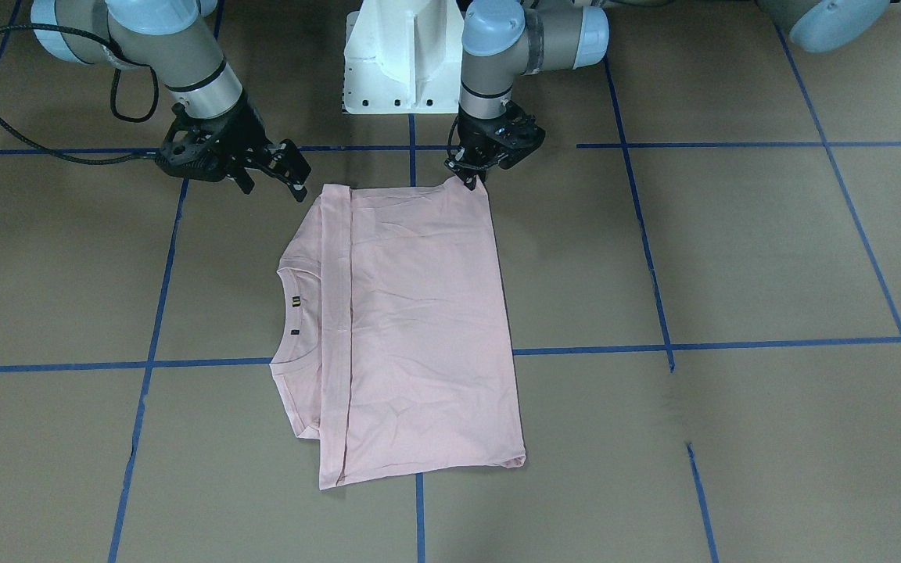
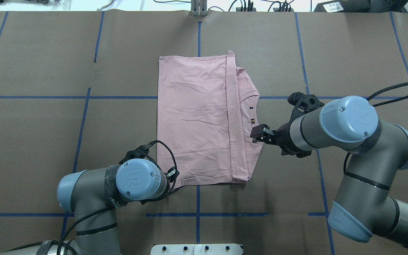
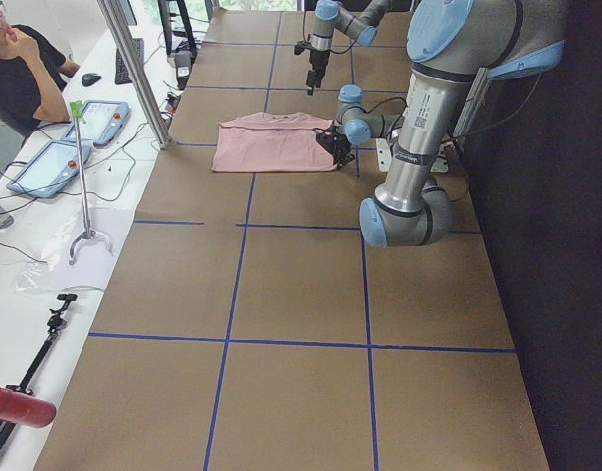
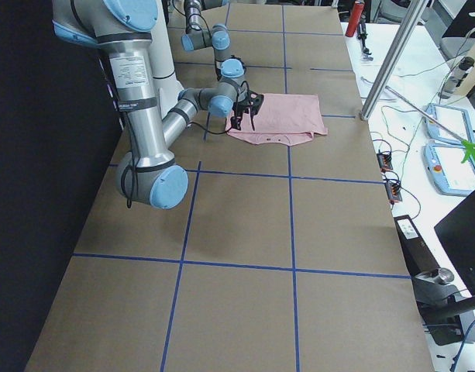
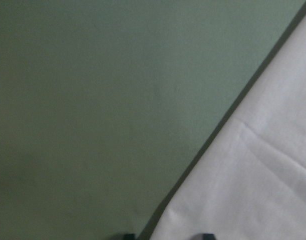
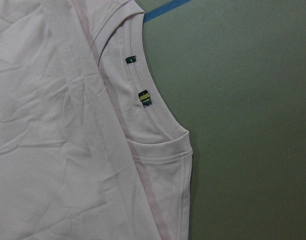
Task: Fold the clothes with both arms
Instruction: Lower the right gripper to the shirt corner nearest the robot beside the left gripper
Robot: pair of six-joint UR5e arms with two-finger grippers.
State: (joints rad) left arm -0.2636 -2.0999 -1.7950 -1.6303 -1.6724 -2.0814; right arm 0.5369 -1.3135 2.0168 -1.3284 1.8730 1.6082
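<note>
Both bent low, left arm [image 2: 96, 184], right arm [image 2: 305, 129]

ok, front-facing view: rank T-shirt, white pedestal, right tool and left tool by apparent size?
1. T-shirt
2. white pedestal, cropped at the top
3-4. right tool looks bigger than left tool, but their poses differ, so unsure.

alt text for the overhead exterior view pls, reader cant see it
A pale pink T-shirt lies folded into a rectangle, collar to the right, on a brown table gridded with blue tape. The left gripper is at the shirt's near left corner, and the right gripper hovers at its collar-side edge.
</note>
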